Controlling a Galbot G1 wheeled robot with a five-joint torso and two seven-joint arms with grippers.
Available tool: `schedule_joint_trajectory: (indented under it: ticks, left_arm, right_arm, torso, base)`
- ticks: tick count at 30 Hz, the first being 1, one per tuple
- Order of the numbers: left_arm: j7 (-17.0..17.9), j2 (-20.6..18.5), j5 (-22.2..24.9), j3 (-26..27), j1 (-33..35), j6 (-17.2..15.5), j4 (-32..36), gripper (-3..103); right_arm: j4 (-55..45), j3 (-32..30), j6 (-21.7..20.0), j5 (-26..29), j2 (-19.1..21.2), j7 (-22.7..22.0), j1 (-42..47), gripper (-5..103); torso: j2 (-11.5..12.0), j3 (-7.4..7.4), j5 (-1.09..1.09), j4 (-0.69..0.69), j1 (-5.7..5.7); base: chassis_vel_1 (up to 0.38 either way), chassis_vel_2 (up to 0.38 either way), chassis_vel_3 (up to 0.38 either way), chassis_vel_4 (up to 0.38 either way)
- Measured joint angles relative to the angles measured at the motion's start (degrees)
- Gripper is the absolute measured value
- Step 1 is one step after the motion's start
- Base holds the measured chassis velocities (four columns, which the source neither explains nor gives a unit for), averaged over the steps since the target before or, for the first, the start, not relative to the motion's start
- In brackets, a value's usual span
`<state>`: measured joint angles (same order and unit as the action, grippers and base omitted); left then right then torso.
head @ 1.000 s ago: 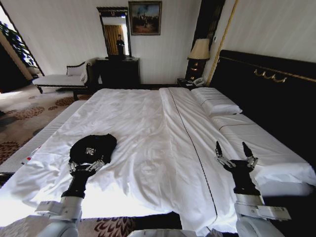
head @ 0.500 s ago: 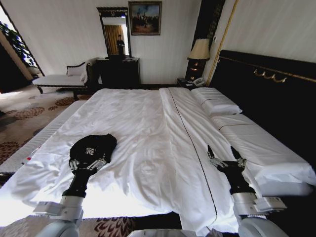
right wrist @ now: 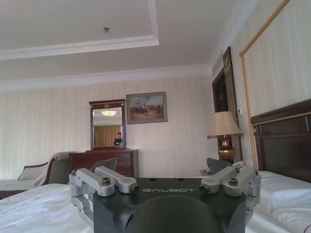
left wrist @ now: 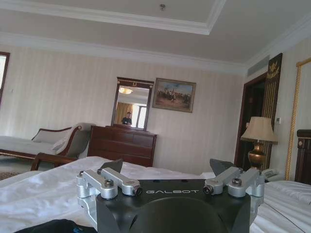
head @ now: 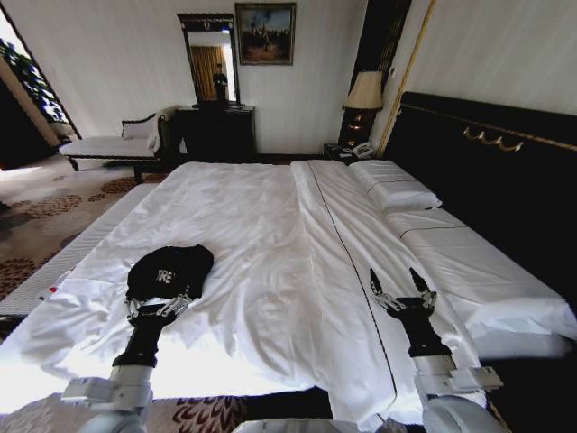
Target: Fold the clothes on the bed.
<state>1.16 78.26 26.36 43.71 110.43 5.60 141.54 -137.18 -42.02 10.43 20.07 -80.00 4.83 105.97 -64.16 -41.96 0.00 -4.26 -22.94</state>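
Reaching across a white bed (head: 261,234), two robot arms work toward a black T-shirt (head: 169,270).

Over the past second the right gripper (head: 399,287), fingers spread and empty, has slid inward from the bed's right edge toward the middle, probably to help with the fold. The left gripper (head: 159,307), also spread, has stayed just beside the shirt's near edge; whether it touches the cloth is unclear. The shirt lies bunched in a rounded heap near the bed's left front corner, small white lettering showing, still unfolded.
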Motion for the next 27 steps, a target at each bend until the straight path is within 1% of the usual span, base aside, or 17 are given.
schedule_joint_trajectory:
  ticks: [5, 18, 27]
  left_arm:
    - [0.0, 0.09, -0.56, -0.6, -0.02, -0.03, -0.08, 100]
    - [0.0, -0.28, -0.33, 0.49, 1.05, 1.13, -1.11, 100]
    - [0.01, -0.13, -0.51, 0.44, 1.12, 1.16, -1.28, 100]
  right_arm:
    - [0.28, 0.79, 0.0, -0.61, -0.4, -0.01, -0.21, 100]
    - [0.63, 1.78, 0.6, -2.74, -1.18, 0.74, -0.47, 100]
    - [1.48, 1.73, 0.91, -2.58, -0.66, 0.54, -0.98, 100]
  torso:
    - [0.0, 0.0, -0.01, 0.0, 0.0]
    - [0.0, 0.0, -0.01, 0.0, 0.0]
    - [0.0, 0.0, 0.0, 0.0, 0.0]
  base:
    - [0.0, 0.0, 0.0, 0.0]
    - [0.0, 0.0, 0.0, 0.0]
    - [0.0, 0.0, 0.0, 0.0]
